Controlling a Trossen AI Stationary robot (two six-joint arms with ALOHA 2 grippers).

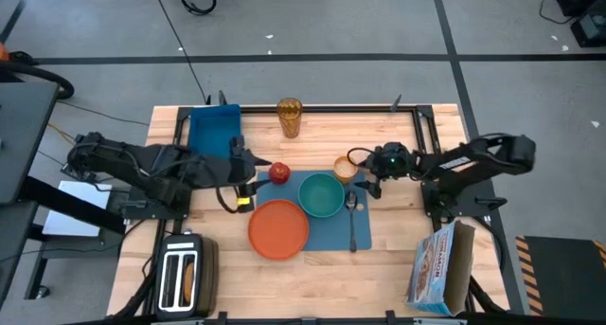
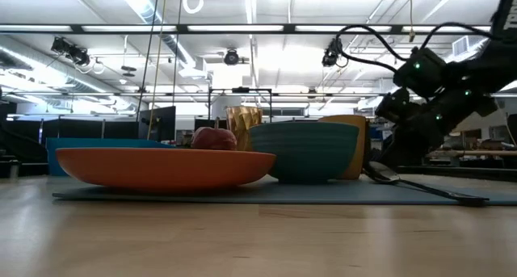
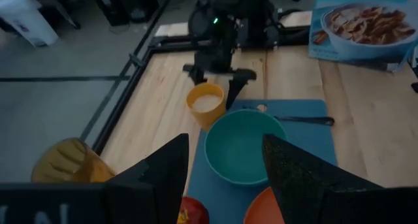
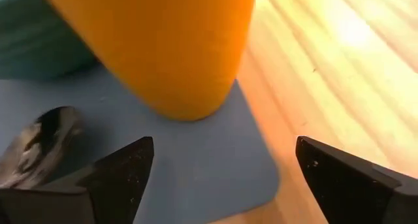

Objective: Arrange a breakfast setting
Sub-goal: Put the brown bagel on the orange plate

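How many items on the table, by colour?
Orange: 2, plate, small cup
Blue: 2, placemat, plastic bin
Teal: 1, bowl
Red: 1, apple
Amber: 1, tumbler
Silver or metal: 2, spoon, toaster
Printed: 1, cereal box
Total: 10

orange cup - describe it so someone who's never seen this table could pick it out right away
Find the blue placemat in the middle of the wooden table. At its far right corner, beside the teal bowl and just past the spoon's bowl end, stands the small orange cup, with the open right gripper next to it. It is the only upright orange thing; the orange plate is flat and wide.
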